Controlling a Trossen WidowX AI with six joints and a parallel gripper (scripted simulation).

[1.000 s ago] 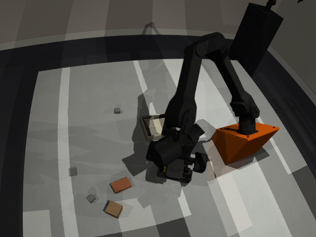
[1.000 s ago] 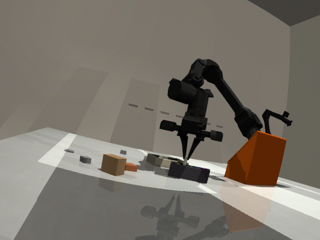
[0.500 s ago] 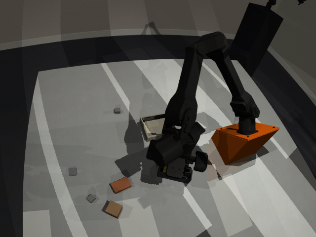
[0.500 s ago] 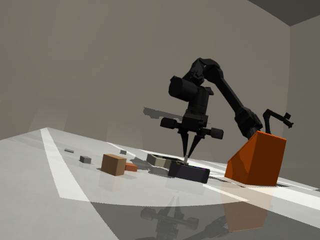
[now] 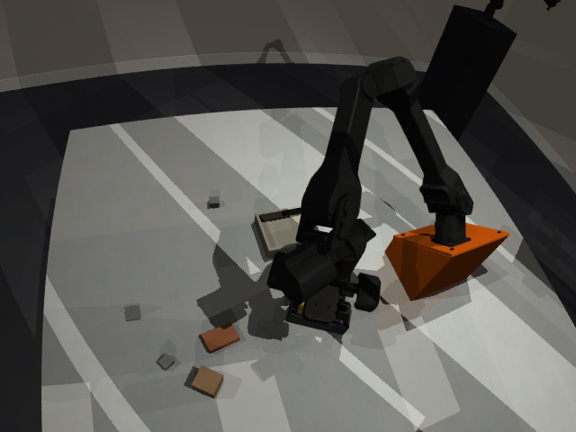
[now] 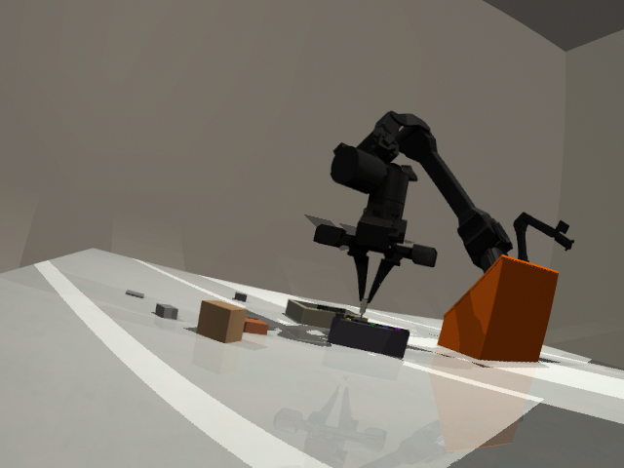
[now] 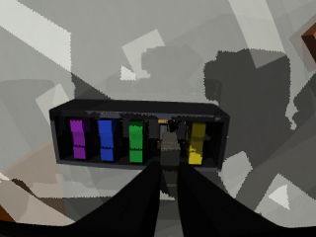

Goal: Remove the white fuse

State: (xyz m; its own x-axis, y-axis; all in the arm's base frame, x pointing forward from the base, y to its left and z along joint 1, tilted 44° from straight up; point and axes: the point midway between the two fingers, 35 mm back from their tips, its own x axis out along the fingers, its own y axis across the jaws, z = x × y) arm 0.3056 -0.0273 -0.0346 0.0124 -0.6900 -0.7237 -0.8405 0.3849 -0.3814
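My gripper is shut on the white fuse, which looks grey in the shade and hangs upright. The fuse is raised over its slot in the black fuse block. Its lower end is near the block's top edge; I cannot tell if it is fully clear. The yellow fuse is on one side of that slot, the green fuse on the other, then the blue fuse and purple fuse. The beige tray stands behind the block, partly hidden by the arm.
An orange arm base stands right of the block. A reddish block and a tan block lie to the left. Small grey blocks lie farther off.
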